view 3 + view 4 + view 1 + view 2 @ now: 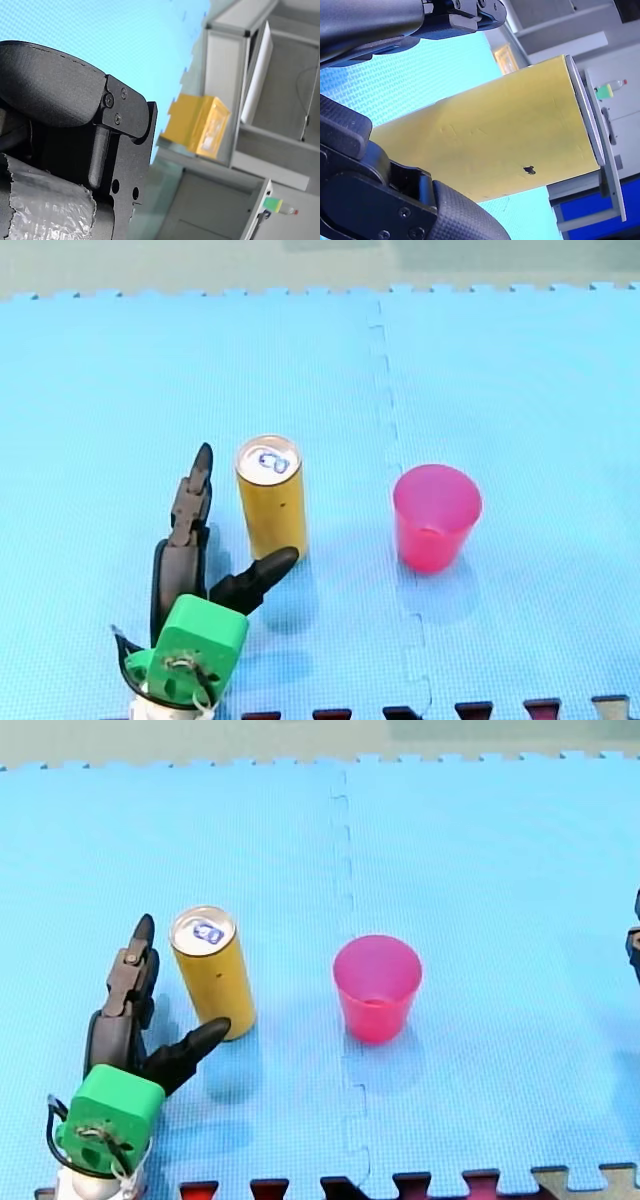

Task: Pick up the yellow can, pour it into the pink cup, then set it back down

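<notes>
A yellow can (pixel 270 498) stands upright on the blue foam mat, its silver top facing up. To its right, a hand's width away, a pink cup (pixel 436 516) stands upright. My left hand (pixel 246 505) comes in from the lower left and brackets the can: the long fingers (pixel 192 502) rise just left of it, and the thumb (pixel 258 580) reaches across in front of its lower part on the near side. In the second wrist view the can (pixel 485 145) lies between black fingers with a gap on one side. A dark sliver of my right hand (pixel 635 945) shows at the right edge.
A jigsaw seam (pixel 390 420) in the mat runs front to back between can and cup. The mat's front edge (pixel 470 710) lies close below, with dark and red tiles beyond. In the first wrist view a yellow box (pixel 197 125) sits by grey cabinet frames past the mat's edge.
</notes>
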Robot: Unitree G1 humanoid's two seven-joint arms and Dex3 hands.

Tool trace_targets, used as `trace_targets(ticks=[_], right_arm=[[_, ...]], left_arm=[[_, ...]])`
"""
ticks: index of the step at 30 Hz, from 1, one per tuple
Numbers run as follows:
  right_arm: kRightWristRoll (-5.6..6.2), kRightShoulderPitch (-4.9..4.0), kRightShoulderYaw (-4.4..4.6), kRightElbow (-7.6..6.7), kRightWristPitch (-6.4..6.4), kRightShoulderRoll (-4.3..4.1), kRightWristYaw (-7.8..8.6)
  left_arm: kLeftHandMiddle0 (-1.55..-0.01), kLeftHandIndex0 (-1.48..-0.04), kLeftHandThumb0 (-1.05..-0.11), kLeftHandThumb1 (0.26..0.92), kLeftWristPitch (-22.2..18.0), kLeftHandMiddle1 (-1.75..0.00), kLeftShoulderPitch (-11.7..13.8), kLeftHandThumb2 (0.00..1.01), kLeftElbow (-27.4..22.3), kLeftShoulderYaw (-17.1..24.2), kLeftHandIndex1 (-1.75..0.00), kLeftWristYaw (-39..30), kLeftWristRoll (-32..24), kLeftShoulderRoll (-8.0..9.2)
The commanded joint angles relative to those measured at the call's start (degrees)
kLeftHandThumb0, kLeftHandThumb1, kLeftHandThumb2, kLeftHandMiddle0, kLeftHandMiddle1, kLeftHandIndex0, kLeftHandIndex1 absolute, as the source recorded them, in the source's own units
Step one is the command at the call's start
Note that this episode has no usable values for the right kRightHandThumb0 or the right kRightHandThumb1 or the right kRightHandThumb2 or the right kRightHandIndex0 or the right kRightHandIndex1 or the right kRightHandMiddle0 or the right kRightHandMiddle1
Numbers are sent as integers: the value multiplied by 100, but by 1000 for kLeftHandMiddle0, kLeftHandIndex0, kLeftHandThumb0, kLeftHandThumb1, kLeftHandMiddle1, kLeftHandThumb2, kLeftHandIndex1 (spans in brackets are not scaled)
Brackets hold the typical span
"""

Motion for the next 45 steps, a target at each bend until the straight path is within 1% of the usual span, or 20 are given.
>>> trace_targets(ticks=[1, 12, 16, 21, 26, 33, 45], right_arm=[[2, 10, -3, -8, -7, -33, -18], [32, 16, -29, -9, 19, -58, 32], [25, 22, -26, -13, 23, -59, 13], [20, 20, -19, -15, 43, -60, 1], [26, 21, -22, -22, 45, -59, 2], [44, 50, -36, -35, 17, -58, 16], [69, 85, -69, -51, -13, -83, 66]], left_arm=[[-192, -156, -1048, 788, -30, -2, -37, 1, 36, 27, -3, -18, -34, 21], [-215, -165, -1048, 767, -46, -11, -130, 1, 89, 70, -6, -176, -144, -76], [-219, -168, -1048, 770, -24, -12, -178, 1, 96, 89, -6, -264, -184, -90], [-222, -172, -1048, 774, 135, -10, -368, 3, 113, 106, -5, -275, -203, -144], [-222, -175, -1048, 783, 234, -7, -469, 5, 144, 114, -4, -279, -208, -196], [-227, -176, -1048, 800, 341, -8, -568, 11, 209, 74, -3, -233, -131, -197], [-232, -178, -1048, 822, 369, -8, -614, 14, 237, 56, -2, -265, -118, -200]])
